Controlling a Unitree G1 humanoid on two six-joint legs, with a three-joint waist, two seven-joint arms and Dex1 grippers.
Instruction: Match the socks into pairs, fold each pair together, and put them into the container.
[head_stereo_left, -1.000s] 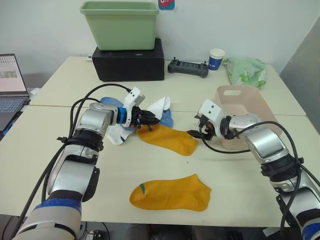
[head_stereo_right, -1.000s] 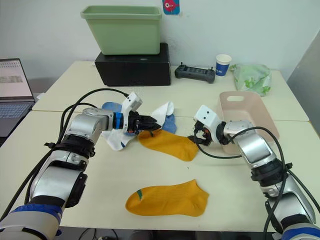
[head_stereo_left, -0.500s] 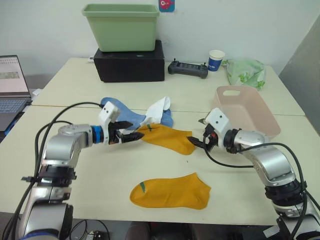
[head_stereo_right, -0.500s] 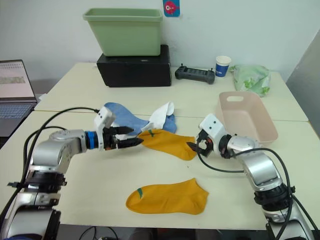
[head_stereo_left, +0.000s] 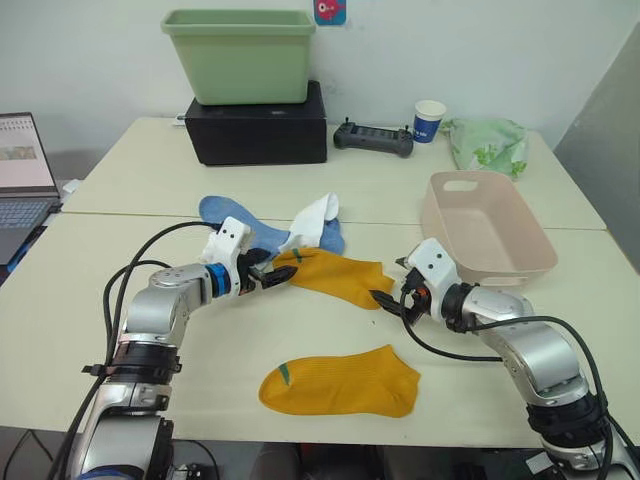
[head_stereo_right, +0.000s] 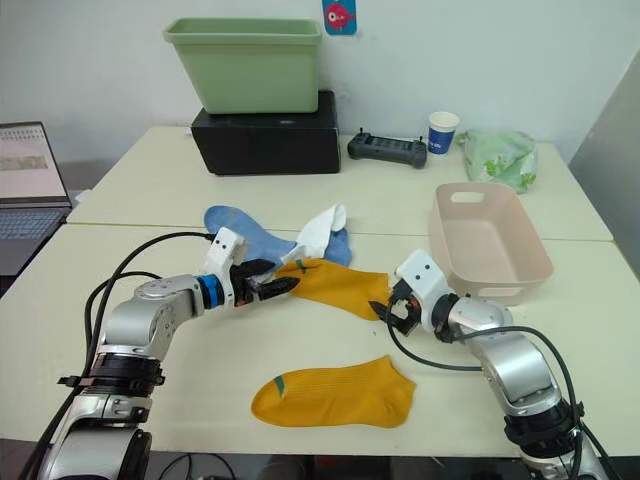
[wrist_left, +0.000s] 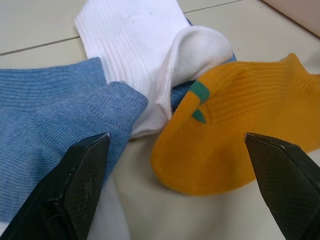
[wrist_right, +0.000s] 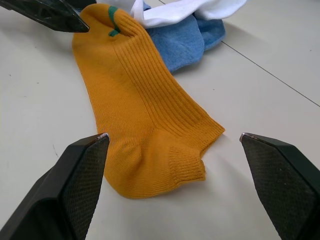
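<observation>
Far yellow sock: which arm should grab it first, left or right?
Either, probably both. The left gripper is open at the toe end of the far yellow sock; the right gripper is open at its cuff end. Each already faces its own end.

My left gripper (head_stereo_left: 276, 277) sits spread at one end of the far yellow sock (head_stereo_left: 333, 274), my right gripper (head_stereo_left: 388, 299) spread at its other end. The second yellow sock (head_stereo_left: 340, 381) lies flat nearer me; pink container (head_stereo_left: 487, 222) to my right.
</observation>
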